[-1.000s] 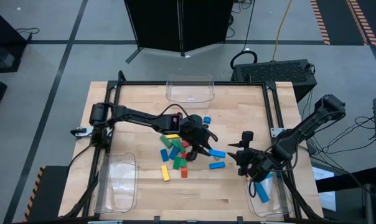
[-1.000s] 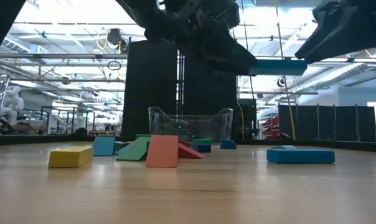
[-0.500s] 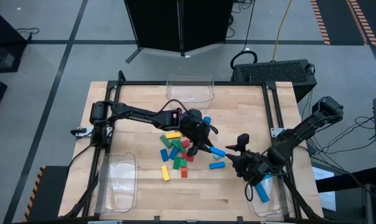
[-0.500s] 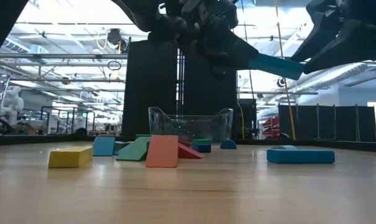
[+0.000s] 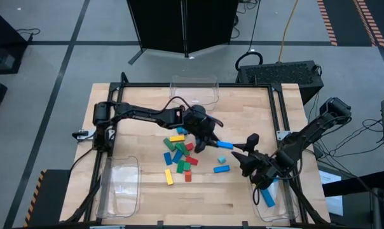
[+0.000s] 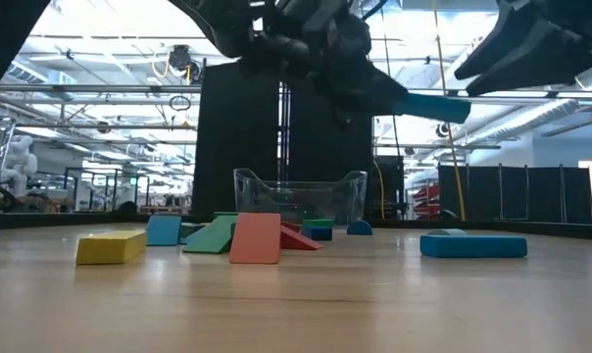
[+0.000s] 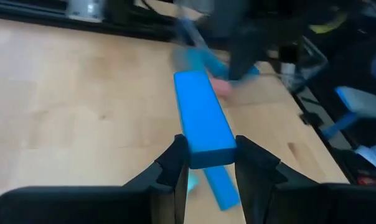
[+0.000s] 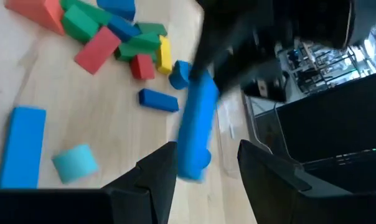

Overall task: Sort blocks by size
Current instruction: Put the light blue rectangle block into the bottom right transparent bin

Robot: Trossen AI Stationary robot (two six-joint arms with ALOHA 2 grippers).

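Observation:
My left gripper is over the table's middle, shut on a long blue bar that it holds above the table; the low view shows this bar high up. The bar's free end points at my right gripper, which stands open a little way off, with nothing between its fingers. In the right wrist view the bar shows ahead of that gripper. A pile of green, red, blue and yellow blocks lies on the table, with a second blue bar and a cyan piece beside it. My left gripper pinches the bar's near end between its two fingers, one on each long side. The fingers lie along the bar and slant slightly downward from the table's left. The bar sticks out ahead of them, nearly level and clear of the table.
A clear bin stands at the far edge, another bin at the near left. A third bin at the near right holds a blue bar. A black frame runs around the table.
My left gripper has carried the blue bar a little toward the table's far edge and rolled its wrist; the bar tipped for a moment and is nearly level again. My right gripper has rolled about its own axis while staying in place.

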